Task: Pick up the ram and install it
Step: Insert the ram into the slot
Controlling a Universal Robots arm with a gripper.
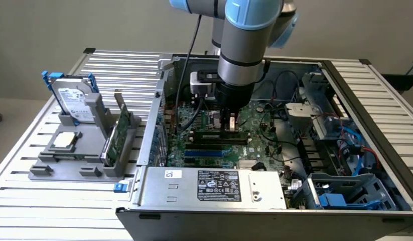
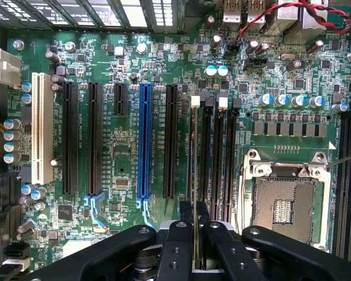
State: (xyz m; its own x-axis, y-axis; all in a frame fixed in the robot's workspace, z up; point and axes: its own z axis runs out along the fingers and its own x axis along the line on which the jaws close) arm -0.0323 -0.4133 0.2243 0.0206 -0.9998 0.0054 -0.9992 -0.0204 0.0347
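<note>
My gripper (image 1: 230, 124) reaches down into the open computer case (image 1: 159, 100), just above the motherboard (image 1: 260, 145). In the wrist view the gripper (image 2: 195, 216) is shut on the ram (image 2: 195, 175), a thin green stick seen edge-on between the two black fingers (image 2: 186, 215). The ram runs along the memory slot that has a white latch (image 2: 195, 100), beside the other black memory slots (image 2: 219, 158). Whether it sits in the slot or hangs just over it I cannot tell.
Left of the case, a grey fixture (image 1: 79, 168) holds a hard drive with blue rails (image 1: 76, 100) and a green expansion card (image 1: 119, 135). The power supply (image 1: 213, 186) lies along the case front. An open CPU socket (image 2: 284, 202) and a blue card slot (image 2: 144, 140) flank the memory slots.
</note>
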